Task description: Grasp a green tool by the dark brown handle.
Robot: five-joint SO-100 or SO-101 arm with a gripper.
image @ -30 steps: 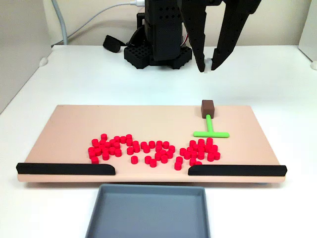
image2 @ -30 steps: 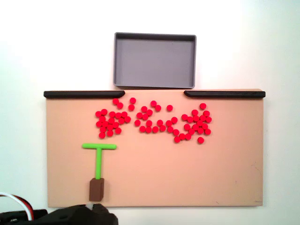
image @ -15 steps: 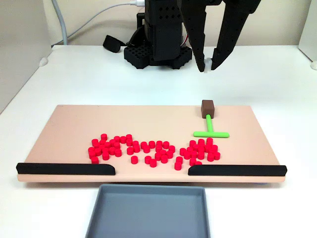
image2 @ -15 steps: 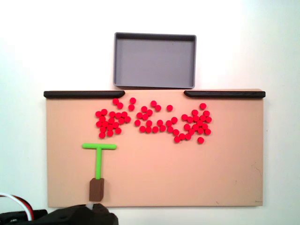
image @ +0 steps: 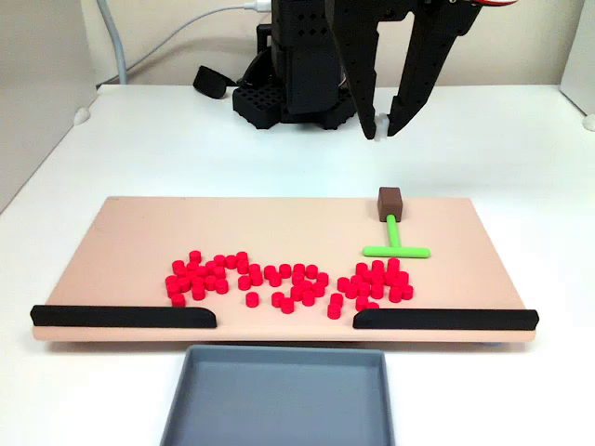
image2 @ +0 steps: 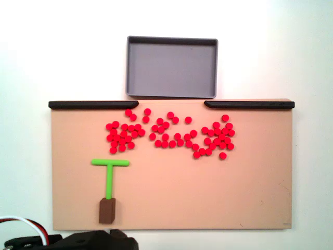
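Since a second ago the gripper [image: 382, 129] has drifted a little to the left in the front fixed view and its fingers have stayed together at the tips, with no gap between them, so the claw is shut and holds nothing. It hangs above the white table [image: 521, 158], behind the far edge of the tan board [image: 139, 232], and is well apart from its target; from above, the dark bulk of the arm [image2: 88, 240] sits just off the board's near edge. The dark brown handle [image: 390, 200] rests on the board close to that same edge, nearly in line below the claw, with the green tool [image: 395, 244] running away from it, its stem flat on the board and its crossbar lying just beside the scatter of red cylinders [image: 279, 279]. Neither has shifted. Beyond the cylinders lie two black strips [image: 121, 316] with a gap between them, and past that the grey tray [image: 279, 390]. By my reading, the small sideways shift is alignment over the handle, and the approach is only beginning: the claw must open and come forward and down so its fingers straddle the block before closing.
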